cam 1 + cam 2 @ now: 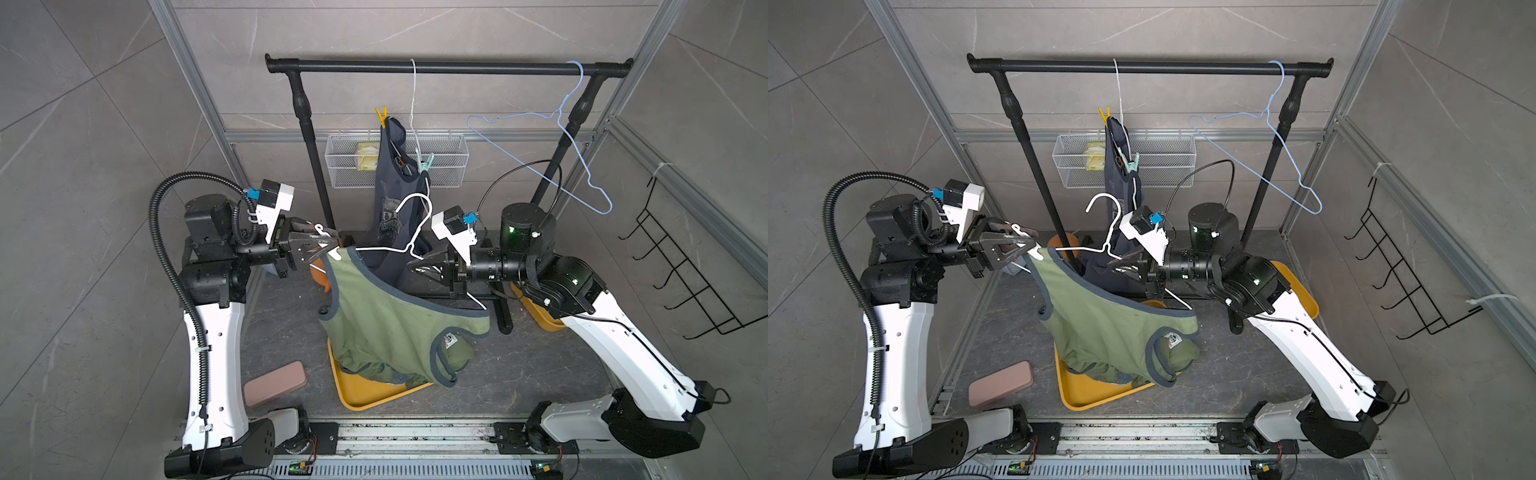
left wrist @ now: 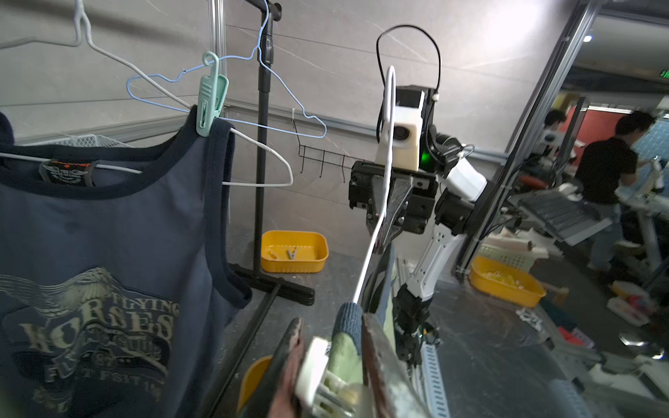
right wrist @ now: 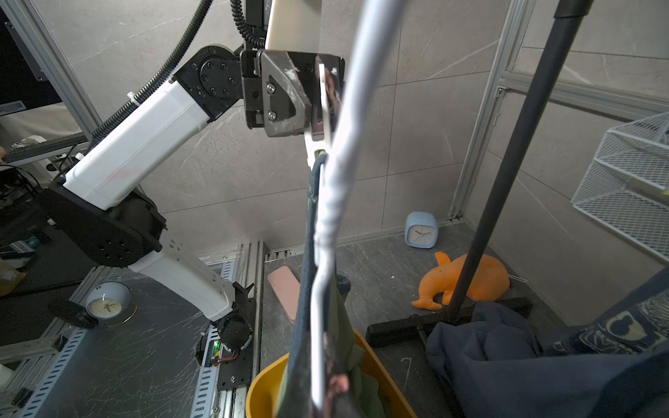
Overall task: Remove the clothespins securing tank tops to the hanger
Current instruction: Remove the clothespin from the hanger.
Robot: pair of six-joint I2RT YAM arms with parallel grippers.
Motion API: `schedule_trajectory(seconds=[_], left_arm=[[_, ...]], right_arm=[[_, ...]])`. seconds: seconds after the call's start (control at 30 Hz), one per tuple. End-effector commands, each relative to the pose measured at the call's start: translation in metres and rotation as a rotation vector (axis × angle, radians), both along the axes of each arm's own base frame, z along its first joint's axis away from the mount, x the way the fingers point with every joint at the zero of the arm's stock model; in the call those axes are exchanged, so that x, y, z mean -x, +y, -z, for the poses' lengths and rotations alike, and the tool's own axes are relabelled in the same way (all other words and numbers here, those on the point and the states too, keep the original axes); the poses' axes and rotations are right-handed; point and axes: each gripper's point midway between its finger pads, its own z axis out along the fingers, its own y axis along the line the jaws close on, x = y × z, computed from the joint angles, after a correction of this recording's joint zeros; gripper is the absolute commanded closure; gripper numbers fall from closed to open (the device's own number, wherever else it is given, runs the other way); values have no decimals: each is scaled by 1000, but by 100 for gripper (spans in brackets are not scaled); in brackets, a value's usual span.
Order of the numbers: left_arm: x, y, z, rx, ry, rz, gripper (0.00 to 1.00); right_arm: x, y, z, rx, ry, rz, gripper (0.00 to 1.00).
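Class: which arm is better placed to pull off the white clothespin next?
Left. The left gripper clamps the white clothespin on the green tank top; the right gripper is shut on the white hanger, steadying it.

clipped on, 3: yellow clothespin point(image 1: 381, 116), mint clothespin point(image 1: 426, 163), white clothespin point(image 2: 318, 372) between left jaws | yellow trays point(image 1: 361, 392) 2 | loose clothespins point(image 2: 291, 253) in one of them, about 2 | olive tank top 1 | slate blue tank top point(image 1: 388, 195) 1 | white hanger point(image 3: 335, 202) in right jaws, second white hanger point(image 2: 257, 184), light blue hanger point(image 1: 575, 63), 3 in all | clocks point(image 3: 421, 229) 2
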Motion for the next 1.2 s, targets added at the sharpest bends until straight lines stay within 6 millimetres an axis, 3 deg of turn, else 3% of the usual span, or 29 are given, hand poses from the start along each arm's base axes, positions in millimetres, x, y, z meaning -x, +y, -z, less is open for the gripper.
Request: schedule_trajectory(seconds=[0.0,0.23,0.33,0.63,0.8,1.17], left_arm=[[44,-2,-13,33,-40,205,83],[46,-3,-13,35,-43,205,100],[49,-3,-17,29,-64,201,100],[52,-2,-41,-11,-100,165,100],[44,-2,-43,-14,-87,135,100],[52,-3,-37,-10,-44,124,100]], right_arm=[[3,-3,-26,-63,-45,-2,100],[1,-1,-24,-56,-39,2,100],[-7,1,-15,-28,-25,23,100],[-22,9,23,61,28,44,100],[-24,10,44,99,54,45,100],[-32,30,113,190,214,-32,100]])
